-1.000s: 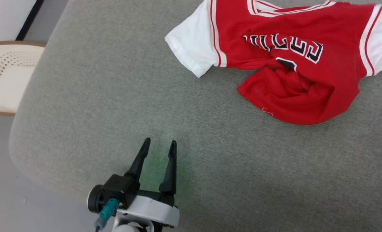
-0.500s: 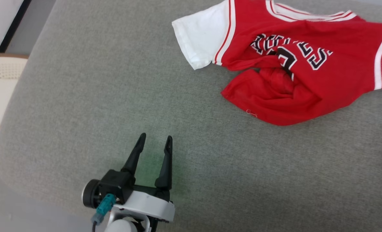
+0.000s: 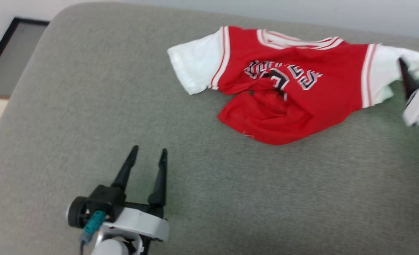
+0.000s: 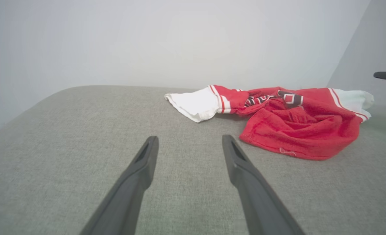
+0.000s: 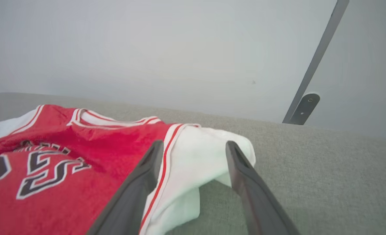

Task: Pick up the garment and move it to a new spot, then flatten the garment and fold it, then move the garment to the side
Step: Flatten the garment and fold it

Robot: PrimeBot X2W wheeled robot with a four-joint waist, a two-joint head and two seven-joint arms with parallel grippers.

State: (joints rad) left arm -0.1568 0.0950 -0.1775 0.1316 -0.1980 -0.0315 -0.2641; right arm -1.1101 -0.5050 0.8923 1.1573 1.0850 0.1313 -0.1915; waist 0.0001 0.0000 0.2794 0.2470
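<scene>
Hovering at the lower left of the head view, the left gripper (image 3: 149,149) has its two long dark fingers spread wide. They point forward just above a grey cushion (image 3: 230,198), a broad woven surface with a rounded corner. In its wrist view, bare cushion weave shows between the fingers.

Ahead of this gripper and off to its right, well apart from its fingertips, lies the garment (image 3: 287,95), a red jersey resting crumpled on the cushion. The part nearest the left gripper is the left-hand sleeve (image 3: 191,69), white, short and lying flat. Red-and-white striped trim joins it to the red body.

Further right, the chest lettering (image 3: 283,72), black with white edges, is creased and folded into itself, so it cannot be read. On the robot's side of the lettering, the red hem is bunched into a rounded heap. The striped neckline lies along the far edge.

Further right again is the right-hand sleeve (image 3: 381,76), also white, rumpled and partly doubled over. The right gripper (image 3: 415,62) sits at that sleeve, blurred at the right edge of the head view. Its wrist view shows its fingers wide apart with the sleeve seen between them, not clamped on it. Whether the tips touch the cloth cannot be told.

Beyond this gripper, a dark slanted bar (image 5: 313,65) stands against a pale wall (image 5: 147,49).
</scene>
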